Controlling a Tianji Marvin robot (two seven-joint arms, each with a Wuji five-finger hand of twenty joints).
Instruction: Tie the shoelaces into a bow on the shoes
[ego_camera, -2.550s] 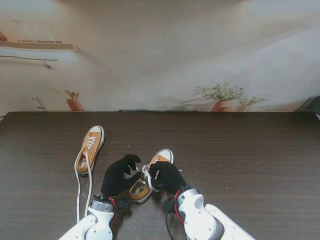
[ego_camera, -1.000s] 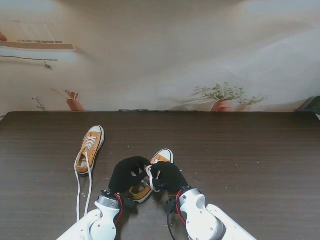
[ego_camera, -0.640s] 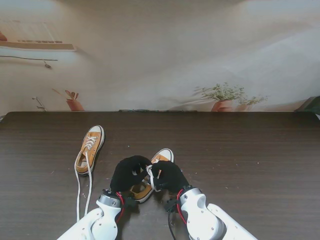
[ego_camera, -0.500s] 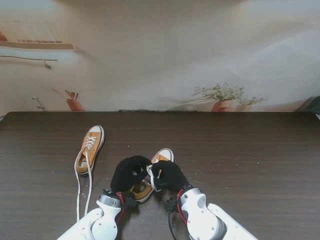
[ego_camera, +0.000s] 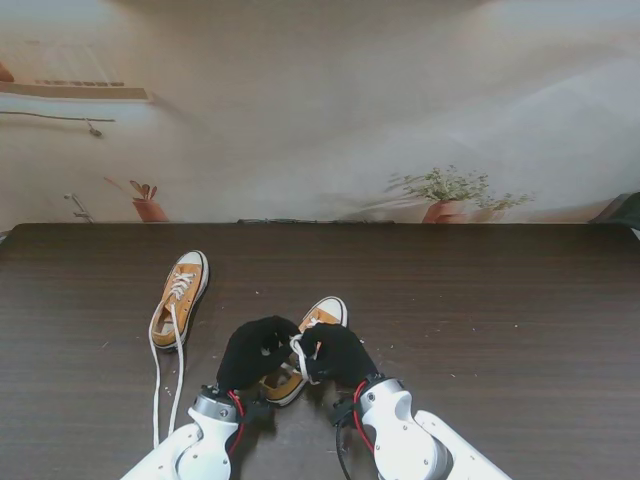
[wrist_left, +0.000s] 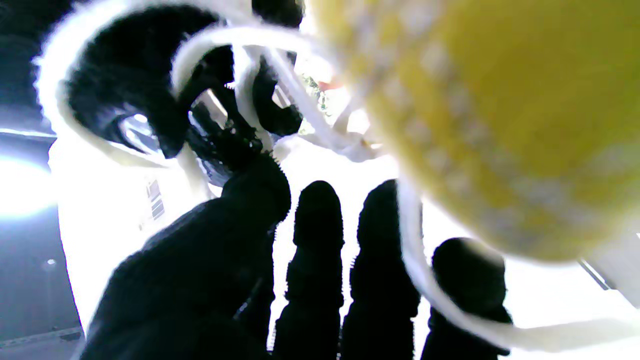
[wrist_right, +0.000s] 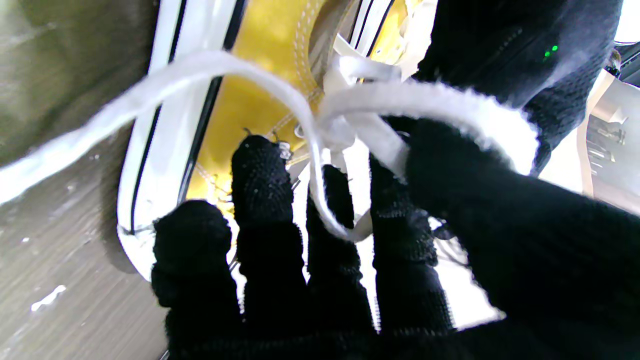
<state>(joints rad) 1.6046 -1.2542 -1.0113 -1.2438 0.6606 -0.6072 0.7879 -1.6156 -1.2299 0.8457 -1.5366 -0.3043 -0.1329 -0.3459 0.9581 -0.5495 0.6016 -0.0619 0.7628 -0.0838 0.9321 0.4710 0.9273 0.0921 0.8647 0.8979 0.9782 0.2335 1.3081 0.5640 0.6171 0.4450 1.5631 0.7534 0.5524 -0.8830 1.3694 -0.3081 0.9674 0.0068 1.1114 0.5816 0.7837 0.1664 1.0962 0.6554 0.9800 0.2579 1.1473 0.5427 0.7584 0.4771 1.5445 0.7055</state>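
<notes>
Nearest to you, both black-gloved hands are working over the closer yellow sneaker, which is lying toe away from you near the table's front edge. Your right hand is pinching that shoe's white lace: in its wrist view the thumb and fingers are curling around a loop that is crossing at a small knot over the eyelets. Your left hand is sitting just beside it, fingers loosely curled with a lace strand running across them; whether it is actually gripping that strand I cannot tell, as the view is blown out and blurred.

In my judgement the lace is handling as soft, flat, light cord: limp, prone to slipping through knit gloves, and quick to collapse a loop once tension is dropping. You are best taking hold close to the knot, at each loop's base, while keeping both strands taut. The shoe is light and may be dragging if pulled sideways.

Farther off, to the left, the second sneaker is waiting untied, its loose laces trailing back towards you.
</notes>
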